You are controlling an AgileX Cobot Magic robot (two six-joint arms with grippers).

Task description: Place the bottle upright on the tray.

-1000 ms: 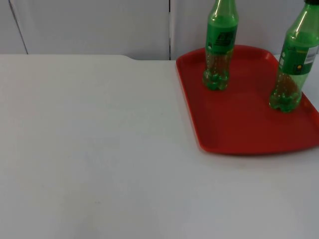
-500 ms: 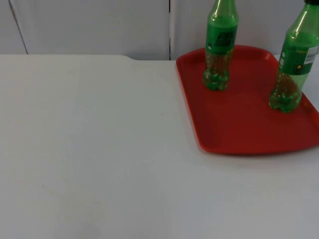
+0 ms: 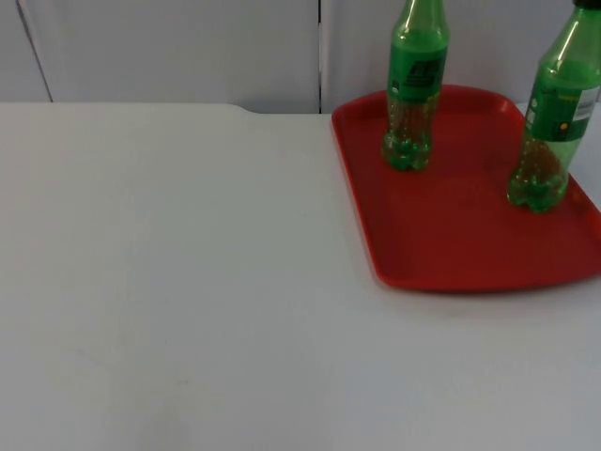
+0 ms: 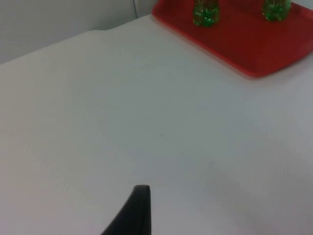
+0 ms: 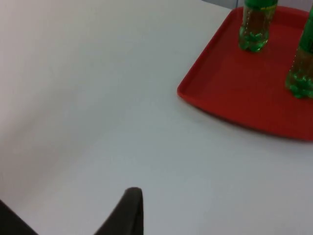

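Note:
Two green plastic bottles stand upright on the red tray (image 3: 451, 235) at the table's far right. One bottle (image 3: 413, 85) is near the tray's back left, the other (image 3: 549, 122) near its right edge. The left wrist view has the tray (image 4: 244, 49) and both bottle bases (image 4: 205, 12) (image 4: 275, 9) far off across bare table. My left gripper (image 4: 139, 210) hangs over the white table, well away from the tray. My right gripper (image 5: 129, 210) is likewise over bare table, with the tray (image 5: 234, 93) and bottles (image 5: 254, 29) (image 5: 303, 73) ahead of it. Neither gripper holds anything I can see.
The white table top (image 3: 188, 282) stretches from the tray's left edge to the near side. The grey partition wall (image 3: 188, 47) closes the back.

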